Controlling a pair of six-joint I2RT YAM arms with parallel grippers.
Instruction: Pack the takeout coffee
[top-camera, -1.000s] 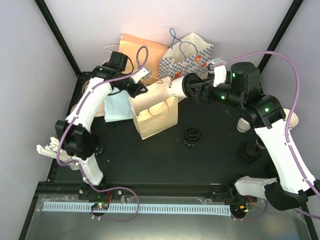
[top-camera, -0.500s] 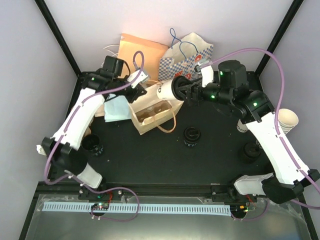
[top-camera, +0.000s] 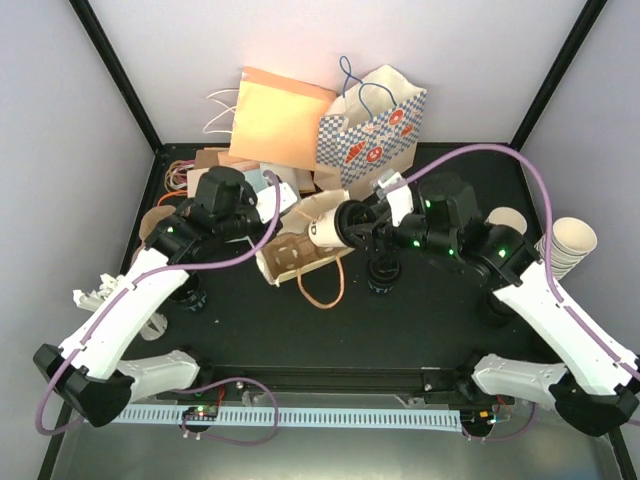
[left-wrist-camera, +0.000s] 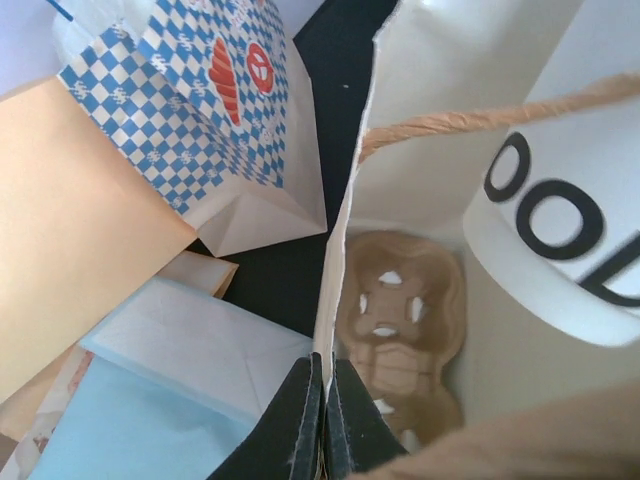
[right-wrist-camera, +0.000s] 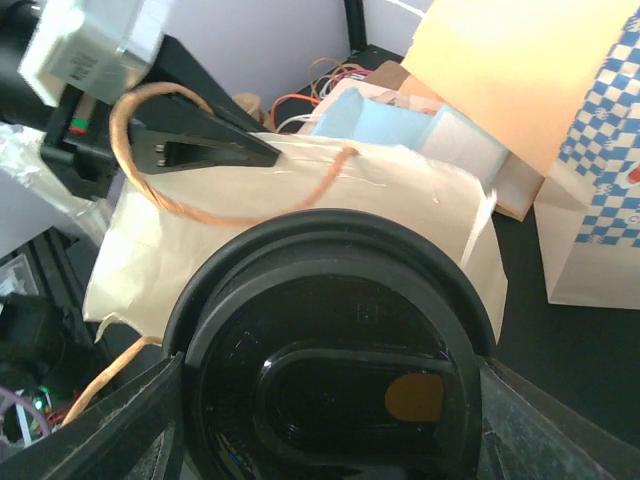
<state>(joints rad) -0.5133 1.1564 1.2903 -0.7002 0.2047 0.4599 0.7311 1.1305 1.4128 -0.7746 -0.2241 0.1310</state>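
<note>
Right gripper clamps the takeout coffee at its lid end, a finger on each side of the black lid. The cup lies tipped on its side above the table, and its cream base pokes into the mouth of the cream paper bag. In the left wrist view the cup wall with its black lettering fills the upper right, just inside the bag's rim and under the twine handle.

The left gripper is closed on that rim, with the paper edge pinched between its dark fingers. A brown cardboard cup carrier sits at the bottom of the bag (its holes show no cups).

Behind the bag stand a blue-and-white checked bag and an orange-tan bag. A pale blue envelope lies beside the left gripper. A dark cup with a black lid stands on the table just under the right wrist, and a stack of lidless cups lies well apart at the right edge.
</note>
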